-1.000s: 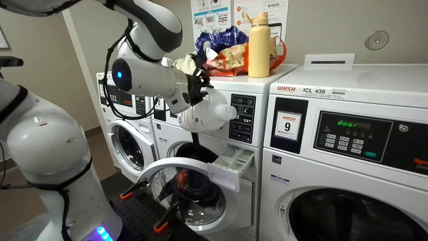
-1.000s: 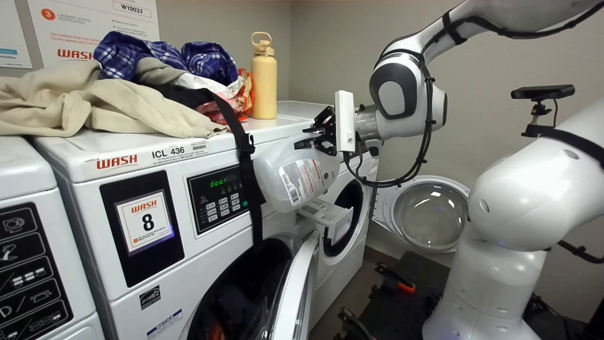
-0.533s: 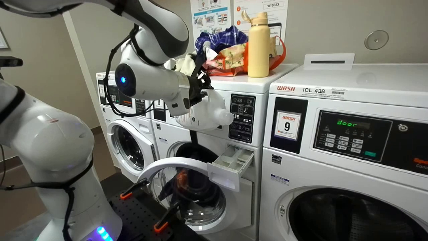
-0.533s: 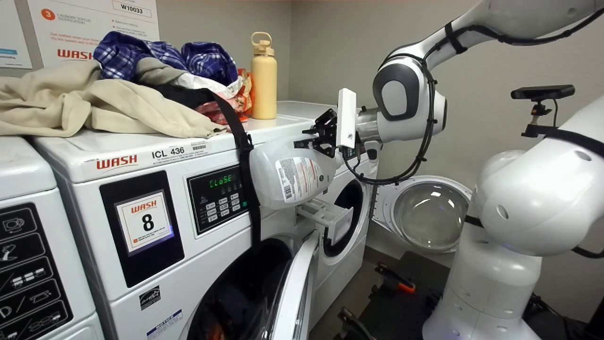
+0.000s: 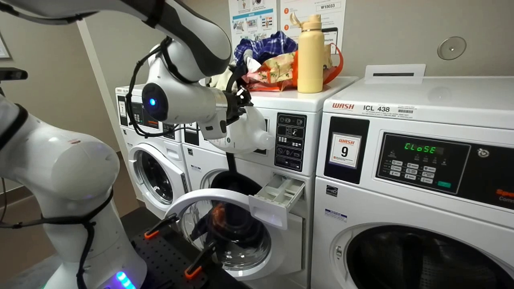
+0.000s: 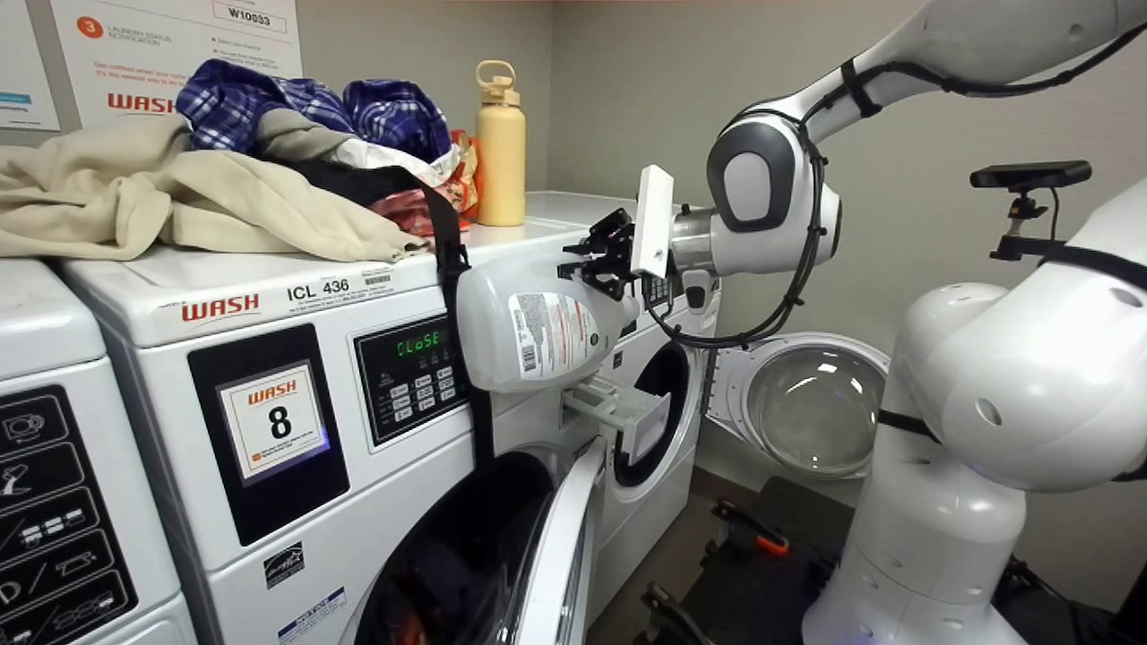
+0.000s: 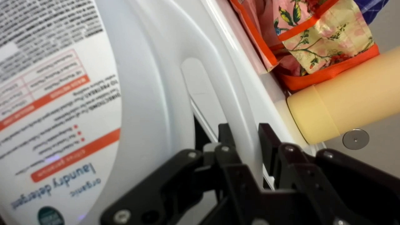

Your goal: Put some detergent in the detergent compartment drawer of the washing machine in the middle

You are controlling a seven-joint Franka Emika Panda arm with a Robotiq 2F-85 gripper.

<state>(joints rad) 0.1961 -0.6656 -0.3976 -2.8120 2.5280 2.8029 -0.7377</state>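
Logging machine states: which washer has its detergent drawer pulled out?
The washing machine with the 8 card: its detergent drawer juts out below the icon panel. No other washer shows one out; none is visible on the 9-card washer.

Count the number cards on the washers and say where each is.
3 in view: the 9 card on the ICL 438 washer; the 8 card on the middle washer; a third card, too small to read, on the far washer in an exterior view. More may be hidden.
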